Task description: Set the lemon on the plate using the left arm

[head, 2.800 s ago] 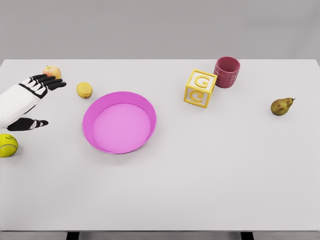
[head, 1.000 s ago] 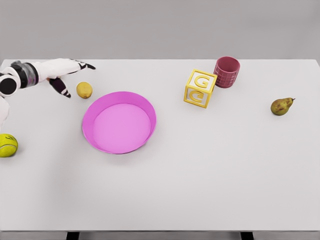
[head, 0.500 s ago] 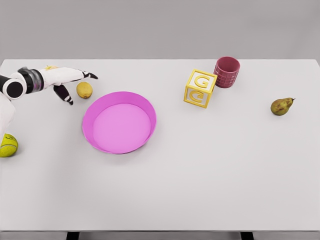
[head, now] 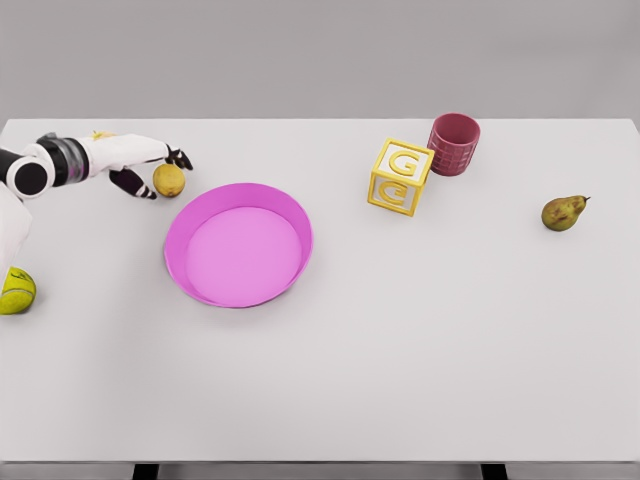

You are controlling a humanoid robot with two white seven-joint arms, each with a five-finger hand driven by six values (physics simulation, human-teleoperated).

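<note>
One white table (head: 420, 350) carries everything: the pink plate (head: 239, 244) below and right of the left hand (head: 140, 165), then the hand itself, its dark fingers (head: 180, 157) curled around the lemon (head: 168, 180), apparently touching it; the lemon sits just beyond the plate's upper-left rim.

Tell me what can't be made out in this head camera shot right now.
- Left hand at the lemon: too small to tell whether the fingers grip it.
- Apple: almost fully hidden behind the left forearm.
- Tennis ball: partly cut off by the left edge.
- Right arm: out of view.
- Mug: interior only partly visible.
</note>
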